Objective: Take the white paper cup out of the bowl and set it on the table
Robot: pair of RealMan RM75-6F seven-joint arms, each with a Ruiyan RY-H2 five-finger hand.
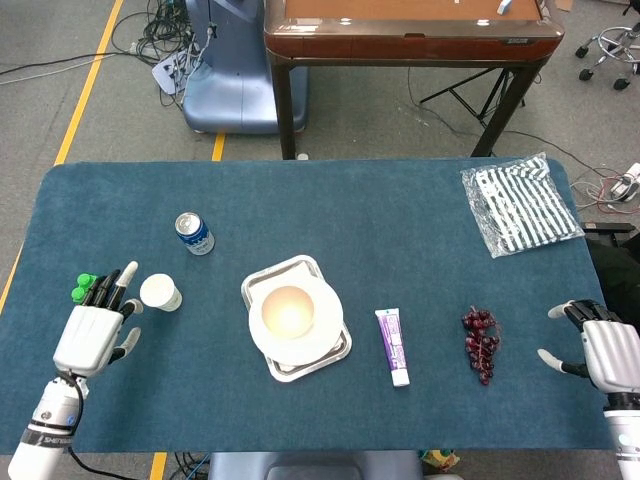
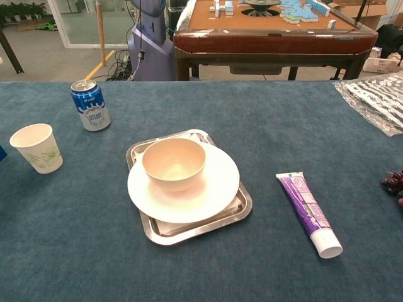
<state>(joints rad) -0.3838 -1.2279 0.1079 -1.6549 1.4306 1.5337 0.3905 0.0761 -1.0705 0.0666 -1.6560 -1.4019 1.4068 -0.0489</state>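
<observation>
The white paper cup [image 1: 161, 292] [image 2: 37, 148] stands upright on the blue table, left of the tray. A cream bowl [image 1: 288, 310] [image 2: 174, 163] with nothing in it sits on a white plate [image 2: 208, 189] over a metal tray [image 1: 262, 280]. My left hand [image 1: 93, 332] hovers near the table's left front, fingers spread, a short way left of and nearer than the cup, holding nothing. At the front right edge my right hand [image 1: 598, 350] is held with fingers apart, holding nothing. Neither hand shows in the chest view.
A blue drink can [image 1: 194, 233] [image 2: 90, 105] stands behind the cup. Green and blue blocks [image 1: 82, 290] lie at the left edge. A purple tube [image 1: 393, 345] [image 2: 308, 211], dark grapes [image 1: 480, 342] and a striped bag [image 1: 520, 203] occupy the right half.
</observation>
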